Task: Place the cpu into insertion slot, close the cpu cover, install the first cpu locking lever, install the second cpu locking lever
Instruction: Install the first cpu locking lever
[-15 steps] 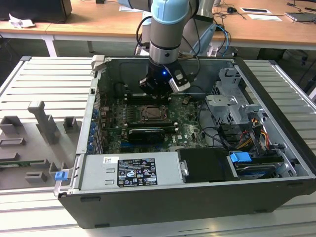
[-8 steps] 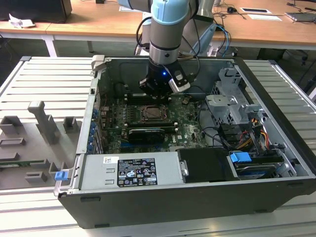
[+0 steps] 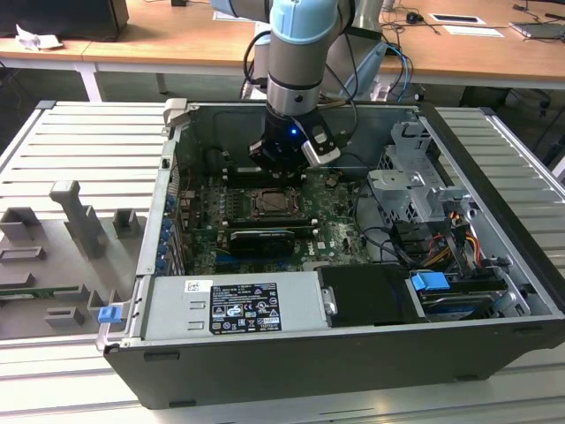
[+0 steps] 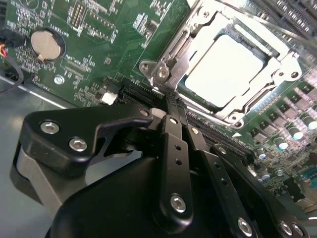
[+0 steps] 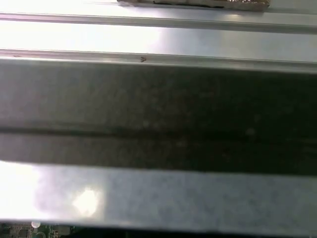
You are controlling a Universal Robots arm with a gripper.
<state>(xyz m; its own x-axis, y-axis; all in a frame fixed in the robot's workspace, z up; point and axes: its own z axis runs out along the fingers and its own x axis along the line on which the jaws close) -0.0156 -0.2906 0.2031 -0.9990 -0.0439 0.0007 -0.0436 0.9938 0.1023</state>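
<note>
One open computer case (image 3: 371,353) on slatted metal table (image 3: 79,150); jaws shut on nothing.

The pale square cpu (image 4: 225,67) is lying flat in the insertion slot (image 4: 277,106), with the silvery cpu cover (image 4: 198,34) sitting closed around it.

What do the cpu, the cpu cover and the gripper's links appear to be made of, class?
The cpu: pale, matte metal top, evenly bright, probably plated. The cpu cover: thin, shiny, silvery sheet metal, with glints along its bent edges. The gripper links: smooth black with silver screws; whether coated metal or plastic is unclear.
</note>
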